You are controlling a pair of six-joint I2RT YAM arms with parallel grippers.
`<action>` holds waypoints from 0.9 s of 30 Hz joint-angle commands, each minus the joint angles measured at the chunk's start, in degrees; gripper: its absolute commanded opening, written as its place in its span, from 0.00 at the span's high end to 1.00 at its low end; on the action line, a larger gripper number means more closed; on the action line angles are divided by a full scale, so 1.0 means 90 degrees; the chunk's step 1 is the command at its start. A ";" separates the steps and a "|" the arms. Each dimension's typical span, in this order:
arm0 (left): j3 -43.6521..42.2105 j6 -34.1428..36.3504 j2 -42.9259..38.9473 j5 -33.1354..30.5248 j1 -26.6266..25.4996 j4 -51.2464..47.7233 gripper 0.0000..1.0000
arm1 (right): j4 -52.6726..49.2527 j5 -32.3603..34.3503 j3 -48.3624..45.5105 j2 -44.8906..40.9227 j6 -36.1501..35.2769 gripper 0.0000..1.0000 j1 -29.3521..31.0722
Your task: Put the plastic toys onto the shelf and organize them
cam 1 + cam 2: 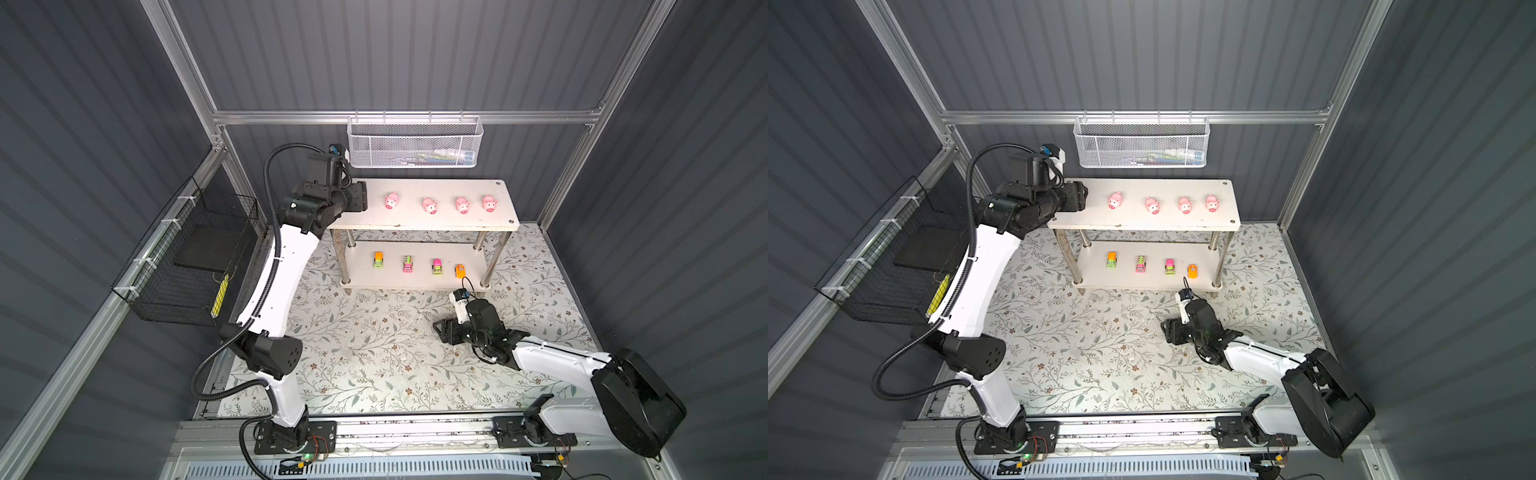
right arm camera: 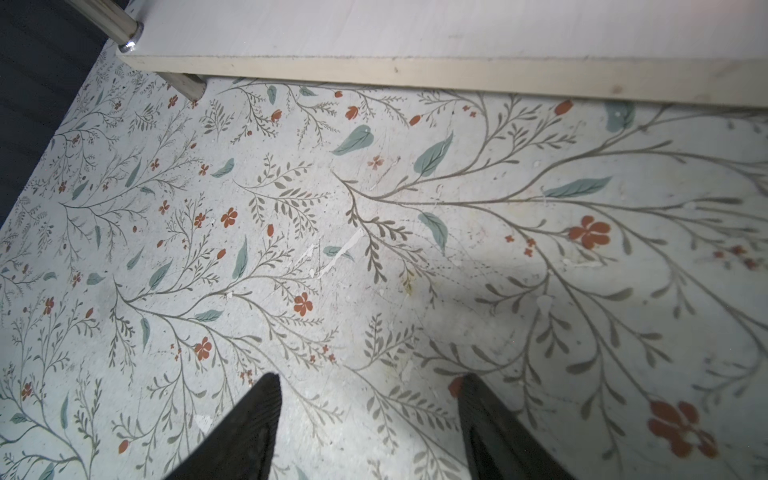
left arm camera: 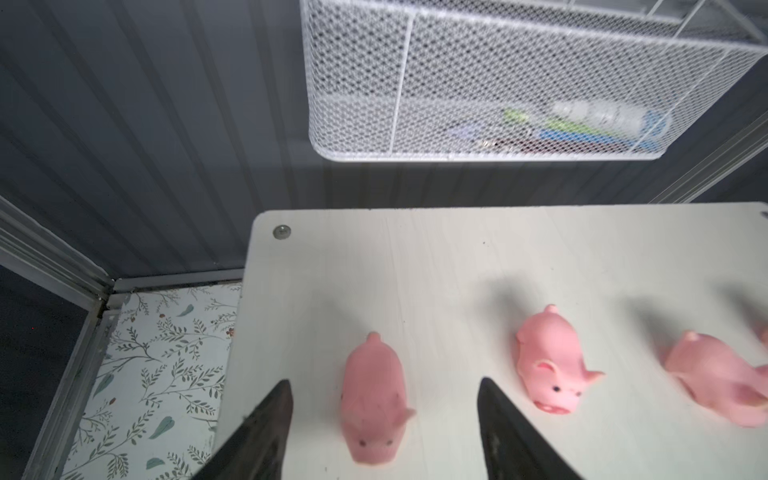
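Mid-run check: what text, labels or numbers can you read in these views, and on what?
No text is readable in any view.
Items in the white mesh basket: any print blurred.
Yellow strip in the black wire basket: too small to read.
Toy vehicles: markings too small to read.

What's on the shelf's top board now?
Four pink pigs in a row, plus a fifth pig beyond the jaws of the open left end effector. In both top views that end effector covers it.

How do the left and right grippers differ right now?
Left gripper is over the upper board of the shelf, with a pink pig untouched beyond its fingers; right gripper is over the floral mat in front of the shelf, nothing between its fingers. Both are open.
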 commanded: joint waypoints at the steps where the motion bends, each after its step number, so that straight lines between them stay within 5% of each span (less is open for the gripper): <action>1: -0.0494 0.0201 -0.0825 -0.0183 0.0049 0.0620 0.30 | -0.0243 0.0202 -0.0018 -0.0434 0.0042 0.31 -0.0082; 16: -0.5478 -0.0226 -0.4310 -0.2237 0.0050 0.2174 0.30 | -0.2025 0.1532 0.0258 -0.3201 -0.0003 0.30 -0.1393; 27: -0.9340 -0.0683 -0.5099 -0.3528 0.0069 0.4414 0.26 | -0.1264 0.2367 0.0025 -0.3025 0.0066 0.28 -0.2594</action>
